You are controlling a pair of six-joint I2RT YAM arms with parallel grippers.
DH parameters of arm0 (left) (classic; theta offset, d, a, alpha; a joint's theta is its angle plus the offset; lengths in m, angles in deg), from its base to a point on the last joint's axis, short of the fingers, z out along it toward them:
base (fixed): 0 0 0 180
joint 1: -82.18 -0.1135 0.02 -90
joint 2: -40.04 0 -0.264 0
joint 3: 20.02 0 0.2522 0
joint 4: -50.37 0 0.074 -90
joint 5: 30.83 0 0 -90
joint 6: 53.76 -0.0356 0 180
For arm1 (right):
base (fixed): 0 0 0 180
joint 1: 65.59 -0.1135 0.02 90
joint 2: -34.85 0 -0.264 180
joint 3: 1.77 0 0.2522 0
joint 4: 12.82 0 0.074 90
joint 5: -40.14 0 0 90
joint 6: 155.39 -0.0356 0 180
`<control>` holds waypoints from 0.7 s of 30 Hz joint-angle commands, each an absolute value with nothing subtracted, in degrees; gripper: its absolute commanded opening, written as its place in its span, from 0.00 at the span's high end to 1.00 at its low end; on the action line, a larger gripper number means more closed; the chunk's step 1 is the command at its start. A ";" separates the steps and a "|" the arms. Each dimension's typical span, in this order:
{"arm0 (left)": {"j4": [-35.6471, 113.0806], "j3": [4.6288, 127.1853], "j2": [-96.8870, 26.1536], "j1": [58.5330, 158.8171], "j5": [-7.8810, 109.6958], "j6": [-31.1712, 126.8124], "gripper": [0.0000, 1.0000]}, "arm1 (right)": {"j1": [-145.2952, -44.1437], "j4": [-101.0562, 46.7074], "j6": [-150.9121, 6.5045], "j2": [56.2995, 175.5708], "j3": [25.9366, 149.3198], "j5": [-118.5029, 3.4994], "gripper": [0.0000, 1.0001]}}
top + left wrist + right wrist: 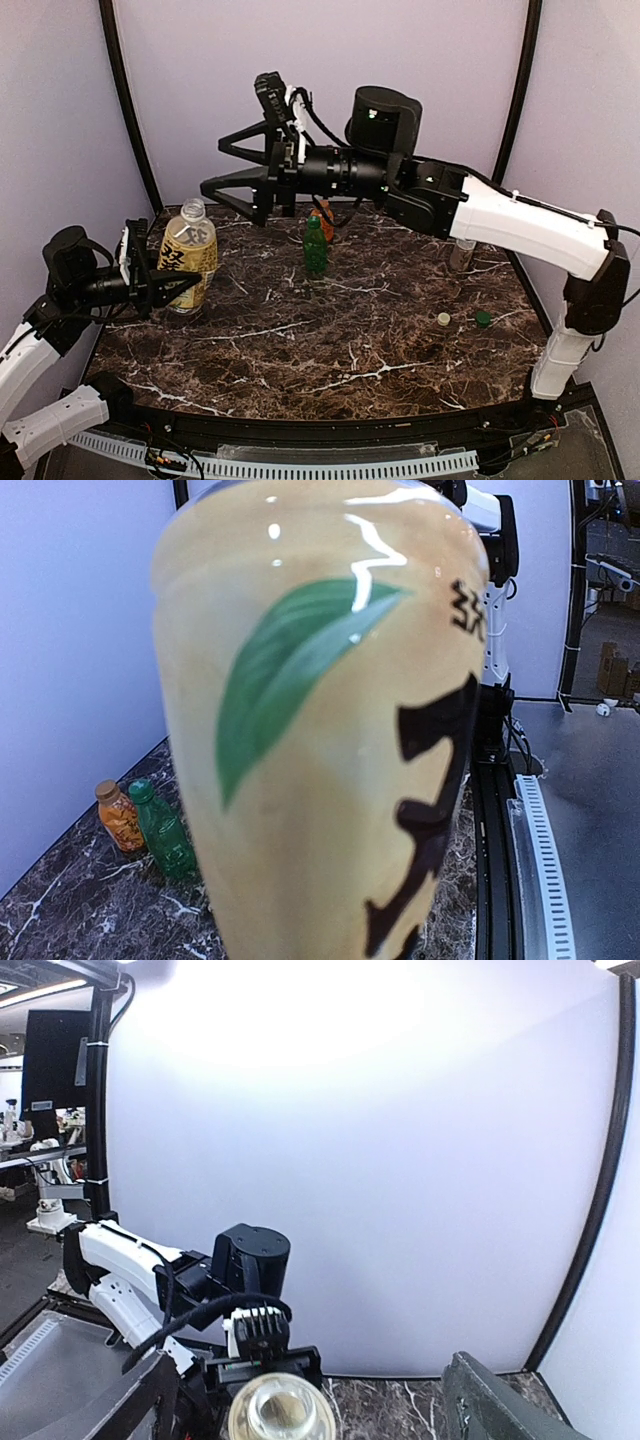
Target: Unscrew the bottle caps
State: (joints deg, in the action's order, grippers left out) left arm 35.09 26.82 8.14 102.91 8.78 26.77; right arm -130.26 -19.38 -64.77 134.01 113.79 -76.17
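Note:
The tall yellow bottle [188, 255] is held up over the table's left, and my left gripper [170, 287] is shut on its lower body. It fills the left wrist view [320, 740] and hides the fingers there. My right gripper [216, 166] hangs wide open and empty above and just behind it. In the right wrist view its mouth [281, 1415] shows from above with no cap on it, between my fingers [490, 1400]. The green bottle [315, 246] and the orange bottle [324, 218] stand mid-table. The clear bottle [462, 254] stands at the right, partly hidden by the right arm.
A pale cap [443, 319] and a green cap [483, 319] lie loose on the marble table [330, 350] at the right front. The right arm [480, 210] stretches across the back. Purple walls close in the back and sides.

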 commanded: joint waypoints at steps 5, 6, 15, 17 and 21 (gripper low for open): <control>35.73 28.31 8.20 102.81 6.72 26.99 0.86 | -133.76 -23.78 -61.80 142.99 124.73 -81.26 0.14; 35.77 28.18 8.26 102.83 6.71 26.92 0.86 | -133.79 -24.06 -62.24 143.30 124.79 -81.35 0.16; 36.28 27.87 8.31 102.96 6.79 26.90 0.85 | -133.76 -25.47 -65.07 146.78 125.64 -80.70 0.44; 36.02 27.92 8.30 103.00 6.71 26.53 0.85 | -133.66 -25.52 -65.29 147.19 125.55 -80.60 0.49; 35.80 27.78 8.35 103.10 6.81 26.24 0.85 | -133.68 -25.02 -65.39 147.32 125.31 -80.20 0.83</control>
